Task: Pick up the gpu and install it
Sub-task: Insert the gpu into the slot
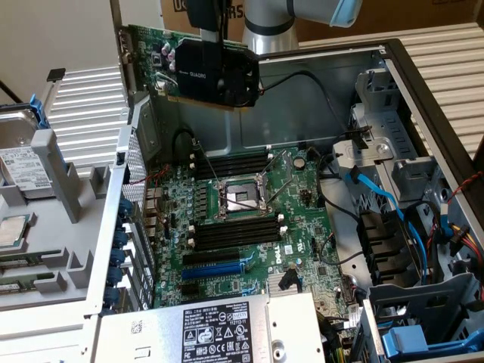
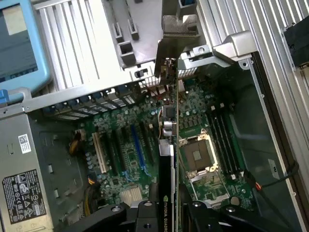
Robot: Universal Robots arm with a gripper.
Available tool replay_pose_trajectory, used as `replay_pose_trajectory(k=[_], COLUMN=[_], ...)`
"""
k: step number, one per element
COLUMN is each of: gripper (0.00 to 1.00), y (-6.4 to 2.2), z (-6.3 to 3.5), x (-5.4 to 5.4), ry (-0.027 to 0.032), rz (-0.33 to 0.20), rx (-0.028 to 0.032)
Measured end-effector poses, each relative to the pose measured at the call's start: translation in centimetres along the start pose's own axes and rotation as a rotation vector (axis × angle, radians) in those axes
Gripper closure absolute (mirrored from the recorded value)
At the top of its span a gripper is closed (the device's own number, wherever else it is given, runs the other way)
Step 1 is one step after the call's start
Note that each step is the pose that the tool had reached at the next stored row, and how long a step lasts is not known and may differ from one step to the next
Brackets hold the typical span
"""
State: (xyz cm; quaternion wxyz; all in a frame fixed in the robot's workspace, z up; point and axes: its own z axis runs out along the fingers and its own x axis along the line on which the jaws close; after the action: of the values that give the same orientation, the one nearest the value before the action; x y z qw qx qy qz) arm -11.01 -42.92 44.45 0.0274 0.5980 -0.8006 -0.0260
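Note:
The gpu [image 1: 198, 66], a green card with a black cooler block, hangs upright in the air over the far part of the open computer case. My gripper [image 1: 218, 72] comes down from above and is shut on its cooler block. In the wrist view the gpu [image 2: 167, 140] is seen edge-on, its metal bracket [image 2: 178, 29] pointing toward the case's slotted rear wall, with my gripper [image 2: 166, 212] clamped around it. Below lies the large green motherboard [image 1: 302, 204] with its blue card slot [image 1: 213, 267], which is also seen as the blue slot [image 2: 136, 145] in the wrist view.
The CPU socket [image 1: 240, 198] and black memory sticks [image 1: 234, 231] sit mid-board. A power supply [image 1: 219, 329] fills the near corner. Drive bays with blue cables [image 1: 412, 242] stand at the exterior view's right. A drive tray [image 1: 26, 162] lies outside the case at the left.

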Motion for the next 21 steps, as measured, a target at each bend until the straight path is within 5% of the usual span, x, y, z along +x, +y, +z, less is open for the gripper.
replay_pose_trajectory(k=[7,21], gripper=[0.74,0.74], y=[-0.21,-1.28], z=[0.00,-0.10], x=[-0.1,-0.4], ry=[-0.0068,-0.0108], rz=[-0.054,-0.159], rx=[0.0213,0.0352])
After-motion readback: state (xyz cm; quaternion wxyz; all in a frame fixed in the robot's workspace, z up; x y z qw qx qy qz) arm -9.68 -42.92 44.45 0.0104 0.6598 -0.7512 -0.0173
